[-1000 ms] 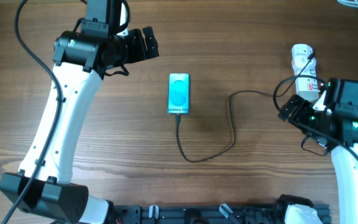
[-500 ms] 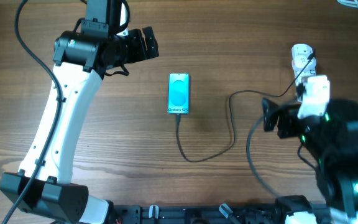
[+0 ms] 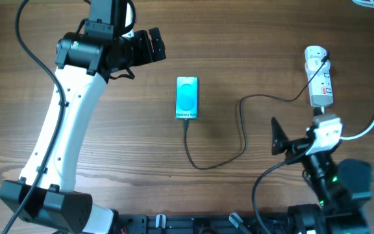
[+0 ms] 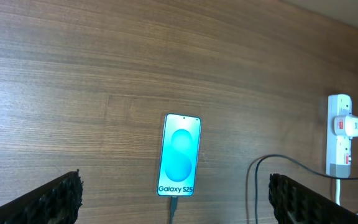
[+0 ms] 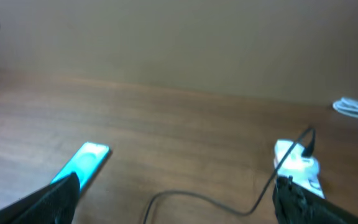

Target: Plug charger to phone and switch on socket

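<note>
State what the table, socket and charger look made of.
Table: wood or wood-look laminate, matte, with visible grain.
Socket: white moulded plastic, smooth, with a slight sheen.
Charger: thin black cable, probably rubber or plastic sheathed, as it bends in loose curves.

The left arm (image 3: pixel 60 130) is long and white with black joints. A thin black cable (image 3: pixel 18 29) curves beside it. The left hand (image 3: pixel 158 45) has black, bumpy fingers (image 4: pixel 48 199). The right arm (image 3: pixel 346 185) is black with a white block (image 3: pixel 326 129) and a tiny green light (image 3: pixel 334 177).
</note>
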`<state>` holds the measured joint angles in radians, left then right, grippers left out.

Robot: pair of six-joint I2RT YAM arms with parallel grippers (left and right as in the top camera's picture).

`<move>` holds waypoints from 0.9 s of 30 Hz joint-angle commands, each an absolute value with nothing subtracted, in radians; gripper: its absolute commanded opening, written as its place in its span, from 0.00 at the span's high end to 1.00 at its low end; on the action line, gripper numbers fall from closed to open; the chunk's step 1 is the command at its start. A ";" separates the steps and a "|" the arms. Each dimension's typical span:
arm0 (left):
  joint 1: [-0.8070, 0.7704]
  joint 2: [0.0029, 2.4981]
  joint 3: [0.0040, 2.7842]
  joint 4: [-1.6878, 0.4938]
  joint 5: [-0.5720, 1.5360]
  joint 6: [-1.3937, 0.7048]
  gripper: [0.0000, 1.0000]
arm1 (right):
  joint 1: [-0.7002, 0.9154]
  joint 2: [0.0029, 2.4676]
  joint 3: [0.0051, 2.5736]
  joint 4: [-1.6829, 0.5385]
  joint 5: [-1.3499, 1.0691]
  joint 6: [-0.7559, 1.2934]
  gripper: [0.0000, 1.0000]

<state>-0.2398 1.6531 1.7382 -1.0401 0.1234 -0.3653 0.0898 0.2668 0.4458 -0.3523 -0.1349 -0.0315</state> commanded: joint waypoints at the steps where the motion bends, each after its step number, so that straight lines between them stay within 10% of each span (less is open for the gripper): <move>1: -0.237 1.658 1.734 -1.037 0.114 -0.375 0.00 | 0.086 0.137 0.320 -0.263 -0.158 -0.019 0.00; 27: -0.237 1.658 1.734 -1.037 0.114 -0.375 0.00 | 0.047 0.003 0.005 0.001 -0.082 0.025 0.00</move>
